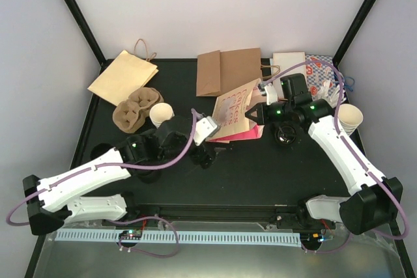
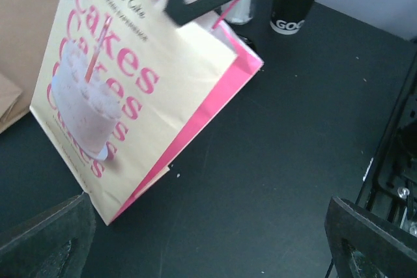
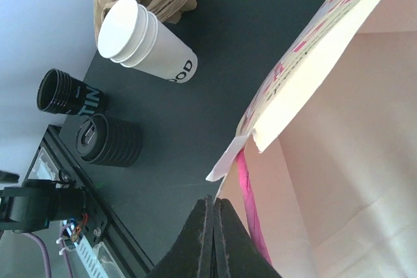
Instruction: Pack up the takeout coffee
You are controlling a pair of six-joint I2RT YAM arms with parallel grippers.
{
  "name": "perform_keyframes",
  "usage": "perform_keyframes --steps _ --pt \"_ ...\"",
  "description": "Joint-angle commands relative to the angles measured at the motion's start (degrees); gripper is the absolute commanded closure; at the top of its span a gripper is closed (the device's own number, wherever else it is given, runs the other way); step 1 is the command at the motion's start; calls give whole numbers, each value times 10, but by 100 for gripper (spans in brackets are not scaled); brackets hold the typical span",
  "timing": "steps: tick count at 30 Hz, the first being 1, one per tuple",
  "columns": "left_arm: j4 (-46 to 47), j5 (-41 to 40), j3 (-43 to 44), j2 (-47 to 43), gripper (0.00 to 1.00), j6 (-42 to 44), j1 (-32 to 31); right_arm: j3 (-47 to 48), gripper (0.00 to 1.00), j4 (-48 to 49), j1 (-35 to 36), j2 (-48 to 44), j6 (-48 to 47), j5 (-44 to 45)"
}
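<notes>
cup [image 1: 161, 114] left of bag [image 1: 234, 105] (carriers [image 1: 135, 107] beside cup).

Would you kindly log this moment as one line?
left gripper open, empty | right gripper shut on bag, bag tilted | cup on table, outside bag

A cream cake bag [image 2: 130, 96], lettered "Cakes" over and over in hot pink and printed with a white frosted cake, shows bright pink side panels against the matte black worktop [image 1: 260, 174]. The takeout coffee cup [image 3: 146, 43] is white with dark lettering low on its side. The paper bags [image 1: 228, 71] are plain kraft brown, the pulp cup carriers [image 1: 135, 107] a duller brown, and the patterned bag [image 1: 322, 79] white with red and blue print. The ribbed lids [image 3: 107, 140] are black; the arms [image 1: 85, 180] are white with black joints and lilac cables [image 1: 171, 159].
</notes>
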Motion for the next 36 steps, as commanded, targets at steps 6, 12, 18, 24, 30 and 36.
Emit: perform_keyframes --steps 6,12,18,24,30,36 --pt "82 -39 -42 -21 1 107 -36 -2 99 -13 6 -28 -12 8" --pt "156 -40 -94 -32 1 161 -52 2 99 -15 6 -28 -9 4" --pt "200 -32 -118 -21 1 231 -67 8 99 -20 6 -24 -8 2" --pt "208 -39 -118 0 13 274 -73 8 99 -22 7 -24 -7 1" --pt "211 -63 -104 31 22 297 -73 10 99 -25 7 -22 -4 -6" --pt "227 -100 -86 70 23 305 -77 12 99 -24 10 -23 5 -10"
